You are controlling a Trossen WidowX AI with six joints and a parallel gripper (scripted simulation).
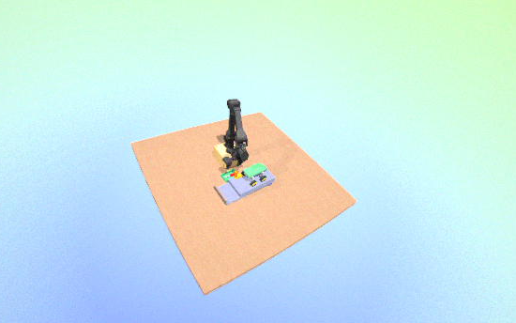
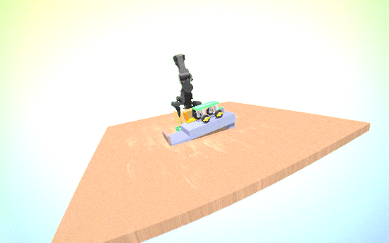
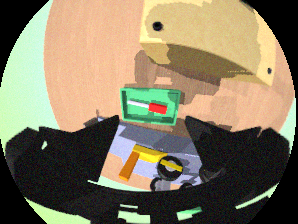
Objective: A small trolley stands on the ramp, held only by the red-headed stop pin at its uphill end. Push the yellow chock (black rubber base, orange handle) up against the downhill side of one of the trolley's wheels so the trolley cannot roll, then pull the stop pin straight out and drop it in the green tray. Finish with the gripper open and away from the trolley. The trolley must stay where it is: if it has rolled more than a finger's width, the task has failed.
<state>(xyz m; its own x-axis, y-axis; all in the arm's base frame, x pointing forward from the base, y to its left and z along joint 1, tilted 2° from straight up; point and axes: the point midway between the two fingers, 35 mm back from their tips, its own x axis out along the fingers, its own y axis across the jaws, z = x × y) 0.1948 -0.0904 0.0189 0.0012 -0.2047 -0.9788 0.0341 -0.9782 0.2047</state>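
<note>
The red-headed pin (image 1: 233, 175) (image 3: 158, 108) lies in the green tray (image 1: 224, 178) (image 2: 178, 129) (image 3: 167, 95), its pale shaft to the left in the wrist view. The yellow chock (image 1: 239, 176) (image 2: 191, 120) (image 3: 147, 153) with its orange handle is on the ramp (image 1: 249, 190) (image 2: 208, 128) (image 3: 165, 141), close against the downhill side of a trolley wheel (image 3: 171, 165); whether it touches is hard to tell. The green-topped trolley (image 1: 254, 170) (image 2: 206, 105) stands on the ramp. My gripper (image 1: 235, 164) (image 2: 187, 114) (image 3: 152, 117) is wide open and empty, above the tray and chock area.
A beige block (image 1: 220, 152) (image 3: 210, 30) stands beyond the tray, near the arm. The ramp's low end has a raised lip (image 2: 166, 137). The wooden board (image 1: 197, 225) (image 2: 138, 184) carries everything. The trolley is close beside the fingers in the exterior view.
</note>
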